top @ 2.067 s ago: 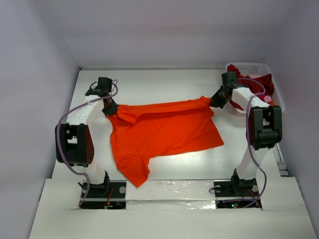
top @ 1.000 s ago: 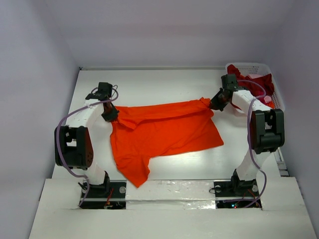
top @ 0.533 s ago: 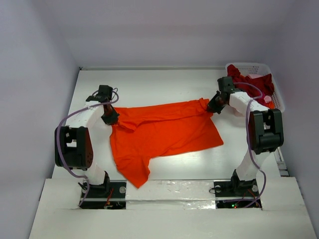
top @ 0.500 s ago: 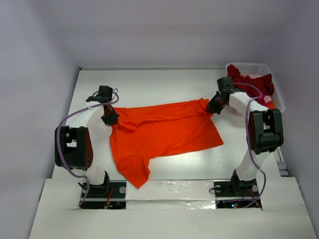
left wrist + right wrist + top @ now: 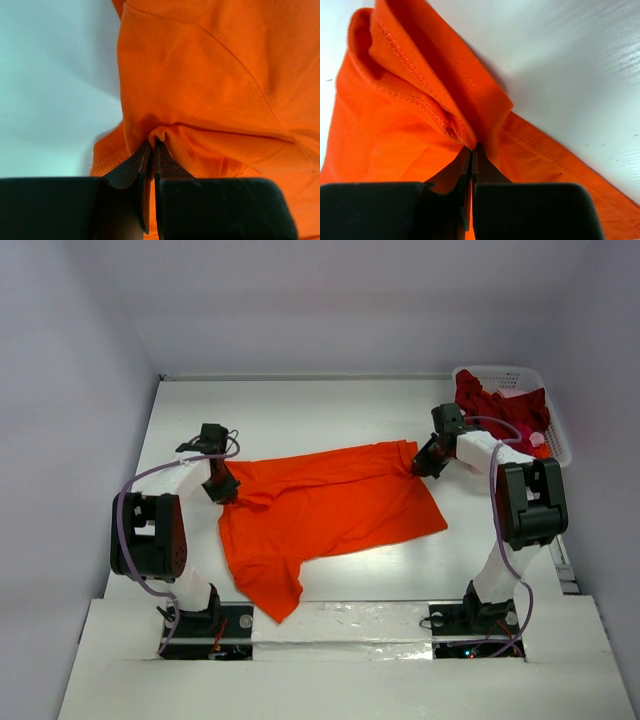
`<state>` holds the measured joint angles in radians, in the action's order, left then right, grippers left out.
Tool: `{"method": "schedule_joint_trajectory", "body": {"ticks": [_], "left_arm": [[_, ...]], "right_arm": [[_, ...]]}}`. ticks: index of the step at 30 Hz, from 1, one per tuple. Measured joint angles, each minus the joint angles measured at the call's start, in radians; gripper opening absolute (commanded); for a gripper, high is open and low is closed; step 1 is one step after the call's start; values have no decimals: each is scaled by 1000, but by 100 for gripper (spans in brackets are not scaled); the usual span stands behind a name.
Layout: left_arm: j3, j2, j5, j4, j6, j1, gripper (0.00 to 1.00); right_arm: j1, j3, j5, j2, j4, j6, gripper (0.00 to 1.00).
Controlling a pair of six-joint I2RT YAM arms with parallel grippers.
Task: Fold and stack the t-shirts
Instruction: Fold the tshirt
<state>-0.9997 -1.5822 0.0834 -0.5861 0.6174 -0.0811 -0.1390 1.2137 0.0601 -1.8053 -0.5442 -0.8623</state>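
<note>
A bright orange t-shirt (image 5: 325,510) lies spread across the middle of the white table, one sleeve trailing toward the near edge. My left gripper (image 5: 226,490) is shut on a pinch of its left far corner (image 5: 159,134). At the right far corner my right gripper (image 5: 421,464) is shut on a fold of the hem (image 5: 465,135). Both pinched edges sit low, close to the tabletop. A dark red t-shirt (image 5: 495,405) lies crumpled in the basket at the back right.
A white lattice basket (image 5: 540,400) stands in the far right corner against the wall. White walls close in the table (image 5: 300,410) on the left, far and right sides. The arm bases (image 5: 205,625) sit at the near edge.
Both grippers have drawn the orange shirt's far edge toward the near side and lowered it, the right one moving slightly inward. The cloth now lies flatter.
</note>
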Motion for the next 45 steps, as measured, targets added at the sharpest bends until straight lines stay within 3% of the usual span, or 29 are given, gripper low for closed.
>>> {"method": "schedule_joint_trajectory", "body": {"ticks": [21,28,30,33,34,37,40,45], "left_arm": [[10,0,4,10,0,0,0],[10,7,5,-2,-2,0,31],[10,11,7,-8,-3,0,37],[10,16,7,-17,-7,1,50],[9,17,7,-19,-8,2,57],[0,23,8,-39,-10,4,62],[-26,33,8,-63,-11,4,63],[-98,73,5,-116,-12,4,54]], "right_arm": [[0,-20,-2,45,12,-32,0],[0,-23,-2,47,21,-36,1],[0,-29,-1,47,26,-38,8],[0,-36,-2,47,28,-44,28],[0,-36,-2,47,28,-46,40],[0,-37,-6,55,28,-50,57],[0,-37,-16,72,28,-51,65],[0,-37,-44,122,24,-50,64]]}}
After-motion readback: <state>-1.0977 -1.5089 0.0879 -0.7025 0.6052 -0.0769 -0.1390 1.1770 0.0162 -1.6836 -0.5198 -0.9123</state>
